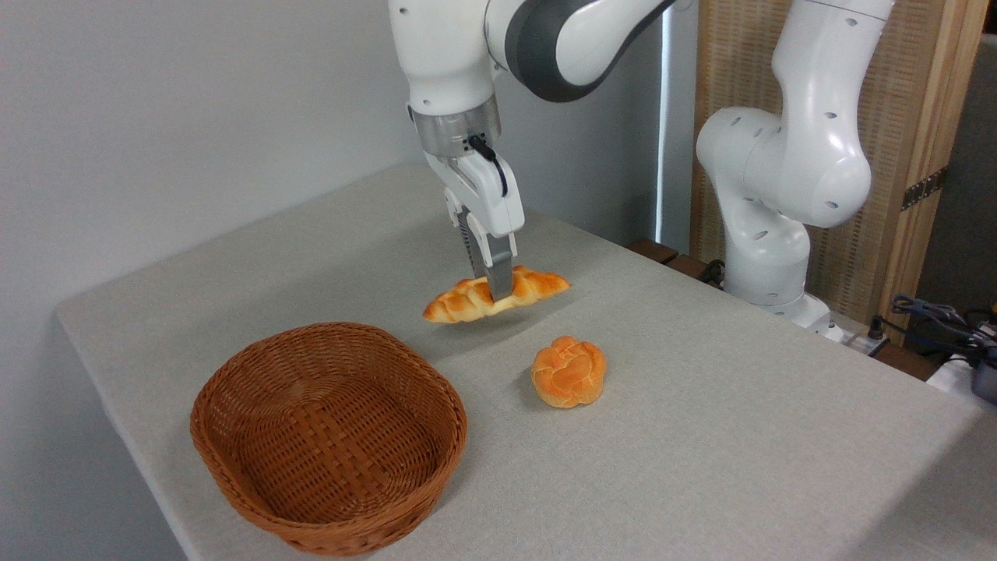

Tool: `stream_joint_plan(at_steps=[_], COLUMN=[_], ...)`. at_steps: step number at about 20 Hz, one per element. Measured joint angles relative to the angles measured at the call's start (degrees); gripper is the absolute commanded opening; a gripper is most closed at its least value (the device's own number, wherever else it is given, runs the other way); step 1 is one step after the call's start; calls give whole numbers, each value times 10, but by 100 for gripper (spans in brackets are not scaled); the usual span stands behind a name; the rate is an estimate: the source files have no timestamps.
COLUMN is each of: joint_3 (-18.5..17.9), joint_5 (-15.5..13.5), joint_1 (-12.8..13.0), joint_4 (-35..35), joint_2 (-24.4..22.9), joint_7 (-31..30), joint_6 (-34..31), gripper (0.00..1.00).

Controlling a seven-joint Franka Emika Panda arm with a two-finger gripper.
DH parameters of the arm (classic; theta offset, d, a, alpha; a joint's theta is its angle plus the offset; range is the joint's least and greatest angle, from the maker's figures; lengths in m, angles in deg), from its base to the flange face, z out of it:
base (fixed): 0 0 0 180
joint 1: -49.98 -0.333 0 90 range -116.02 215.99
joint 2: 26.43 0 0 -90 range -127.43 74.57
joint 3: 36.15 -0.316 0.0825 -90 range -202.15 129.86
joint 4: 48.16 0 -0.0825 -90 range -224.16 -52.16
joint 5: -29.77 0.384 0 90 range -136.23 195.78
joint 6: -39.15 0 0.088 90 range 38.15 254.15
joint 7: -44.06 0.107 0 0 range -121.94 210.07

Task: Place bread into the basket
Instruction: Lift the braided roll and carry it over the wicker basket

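The long braided bread [459, 302] hangs in the air above the table, level, with my gripper [498, 290] shut across its middle. Its shadow falls on the table just below it. The reddish-brown wicker basket [234, 366] sits on the table at the lower left, with nothing inside it. The bread is up and to the right of the basket's far rim, apart from it.
A small round knotted orange bun [568, 372] lies on the grey table [701, 436] right of the basket. The arm's white base [779, 195] stands at the back right beside a wooden screen. The table's left edge runs close to the left of the basket.
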Motion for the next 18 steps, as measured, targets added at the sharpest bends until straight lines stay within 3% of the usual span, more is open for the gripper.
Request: stream_joint_plan(at_steps=[6, 11, 18], joint_3=[-47, -48, -48], joint_5=[0, -1, -22], joint_1=[-1, 3, 4], joint_4=[87, 157, 182], joint_2=[17, 90, 178], joint_7=[-13, -86, -205], joint_6=[0, 5, 197], gripper=[46, 46, 46])
